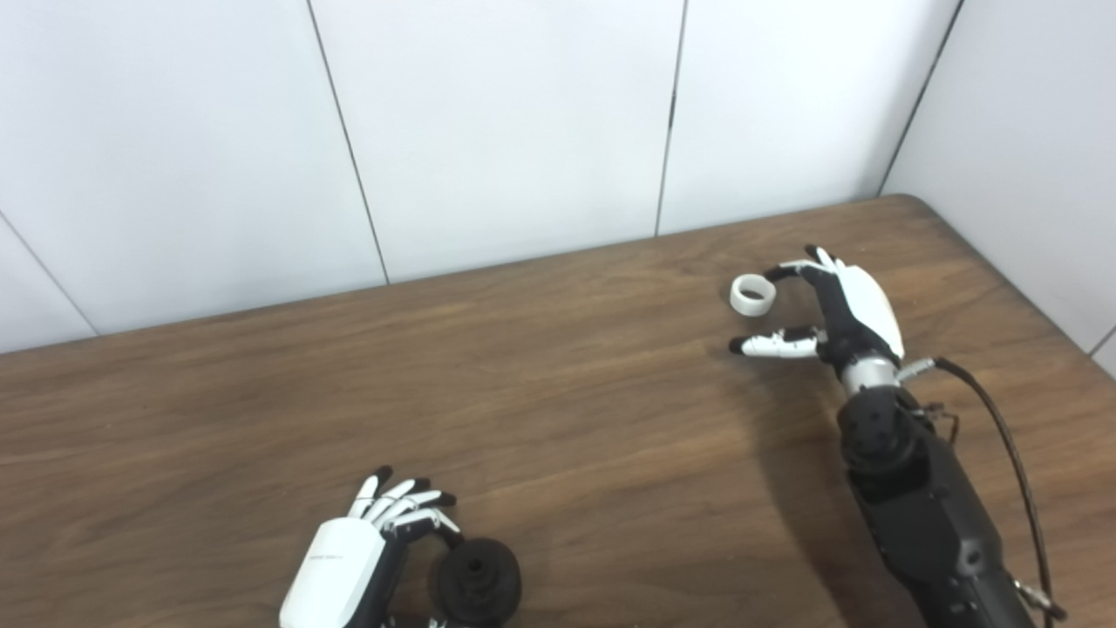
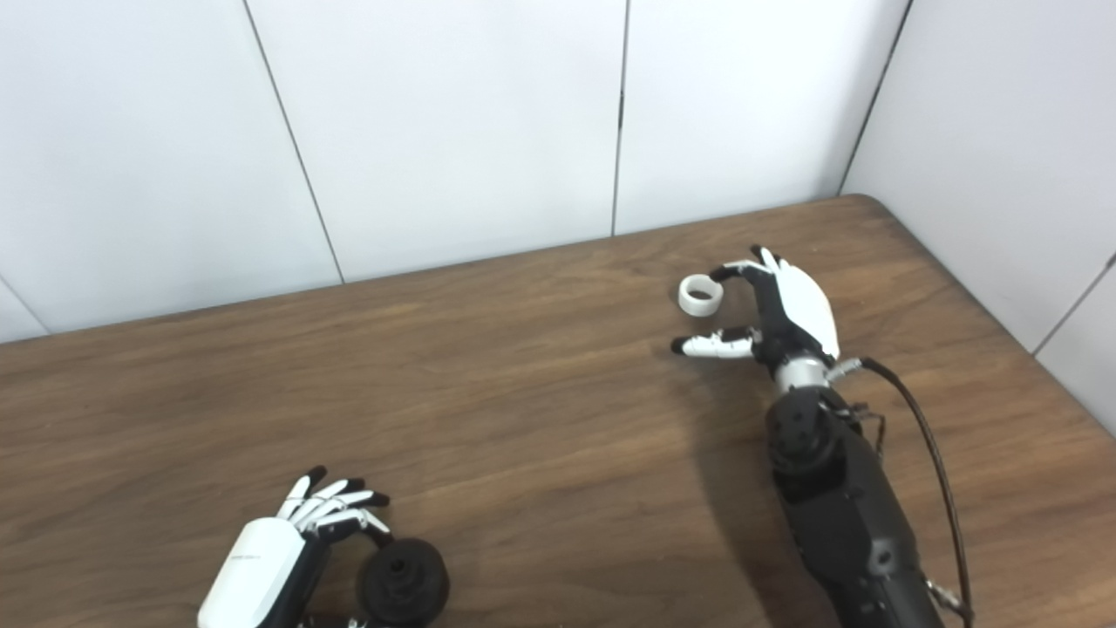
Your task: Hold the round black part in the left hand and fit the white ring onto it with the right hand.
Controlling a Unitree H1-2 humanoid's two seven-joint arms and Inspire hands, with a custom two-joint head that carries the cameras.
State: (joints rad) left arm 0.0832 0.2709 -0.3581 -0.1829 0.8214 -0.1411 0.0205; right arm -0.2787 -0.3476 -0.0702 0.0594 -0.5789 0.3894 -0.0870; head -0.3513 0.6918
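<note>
Round black part [image 1: 479,582], a ribbed disc with a raised hub: just to the thumb side of the left hand, seen against the brown wood-grain table [image 1: 558,419]. Left hand's white-backed palm sits beside it, fingers [image 1: 410,510] curled loosely over the part's far edge; index fingertip appears to meet the rim, thumb's contact and whether the part is held unclear. Thumb cut off by the frame's bottom edge.

Small white plastic ring [image 1: 753,294]: rests on the table at the tip of the right hand's [image 1: 828,305] upper fingers [image 1: 789,270], touching or nearly so. Right thumb [image 1: 772,344] stretched out nearer the robot, well apart from those fingers, so the hand stands wide with the ring at its mouth, not clasped.

The two parts lie well apart. White panelled wall [image 1: 506,122] behind the table.
</note>
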